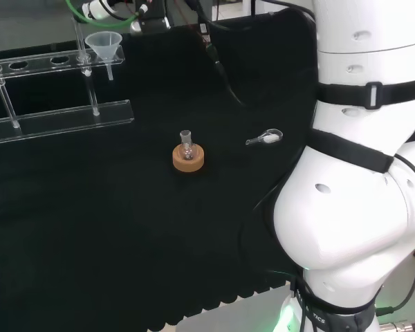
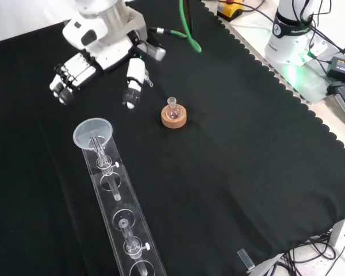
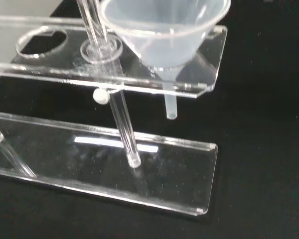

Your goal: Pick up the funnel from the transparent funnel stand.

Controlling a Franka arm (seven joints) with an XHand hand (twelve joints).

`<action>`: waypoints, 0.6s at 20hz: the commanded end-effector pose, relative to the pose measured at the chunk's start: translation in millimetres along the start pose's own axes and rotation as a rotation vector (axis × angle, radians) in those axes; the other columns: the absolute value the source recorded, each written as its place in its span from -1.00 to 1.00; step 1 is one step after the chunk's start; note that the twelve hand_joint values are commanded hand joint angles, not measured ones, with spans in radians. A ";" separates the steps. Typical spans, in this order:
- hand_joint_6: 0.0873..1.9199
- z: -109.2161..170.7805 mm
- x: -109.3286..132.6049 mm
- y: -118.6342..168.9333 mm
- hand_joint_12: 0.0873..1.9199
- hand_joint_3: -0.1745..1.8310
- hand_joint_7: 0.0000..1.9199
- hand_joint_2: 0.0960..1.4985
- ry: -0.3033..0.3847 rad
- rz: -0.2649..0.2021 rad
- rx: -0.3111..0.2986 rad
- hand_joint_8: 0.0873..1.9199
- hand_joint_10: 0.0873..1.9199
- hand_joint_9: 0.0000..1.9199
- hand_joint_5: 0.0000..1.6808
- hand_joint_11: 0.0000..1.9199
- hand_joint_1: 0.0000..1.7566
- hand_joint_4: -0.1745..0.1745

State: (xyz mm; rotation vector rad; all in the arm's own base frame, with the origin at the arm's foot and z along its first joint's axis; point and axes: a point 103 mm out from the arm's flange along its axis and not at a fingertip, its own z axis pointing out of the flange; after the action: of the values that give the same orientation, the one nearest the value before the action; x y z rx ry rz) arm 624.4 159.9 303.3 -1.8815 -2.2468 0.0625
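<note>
Nearest to the front camera, the long transparent funnel stand [image 2: 123, 221] lay on the black cloth [image 2: 247, 172], running away from the camera toward the hand. At its far end, the funnel [image 2: 92, 133] sat in the last hole of the upper shelf, its wide mouth up and its short stem hanging down through the shelf without reaching the base plate (the wrist view showed this gap quite clearly). So the task was, as I judge it, at its beginning: the funnel was not yet lifted, not yet touched, and both the grasp and the lift out of the hole were left to do. To the right of the funnel in the front view, well apart from it, a small round glass flask [image 2: 172, 106] stood on a cork ring [image 2: 175, 117]. In the head view a small clear glass piece [image 1: 265, 137] also lay on the cloth to the right of the flask; I could not tell what it was. Farther off, the hand [image 2: 98, 54] hovered above the cloth just beyond the funnel end of the stand, near the funnel but apart from it. Its fingers [image 2: 66, 80] pointed down to the left and its thumb [image 2: 132, 86] pointed down toward the cloth, spread apart and holding nothing. The palm seemed turned toward the funnel, which looked like a suitable pose for the approach.
</note>
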 end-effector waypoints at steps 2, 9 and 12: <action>-1.00 23.5 -24.4 18.3 -0.70 -0.82 -1.00 0.11 0.020 0.035 0.066 -1.00 -1.00 -1.00 -1.00 -1.00 -0.81 0.38; -1.00 41.2 -24.8 29.8 -0.69 -0.82 -1.00 0.11 0.014 0.047 0.076 -1.00 -1.00 -1.00 -1.00 -1.00 -0.81 0.38; -1.00 47.6 -17.8 35.2 -0.69 -0.82 -1.00 0.11 0.000 0.045 0.096 -1.00 -1.00 -1.00 -1.00 -1.00 -0.81 0.38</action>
State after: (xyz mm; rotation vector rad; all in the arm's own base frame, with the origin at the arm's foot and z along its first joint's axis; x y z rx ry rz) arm 645.7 146.2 261.2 -1.8773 -2.1718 0.1218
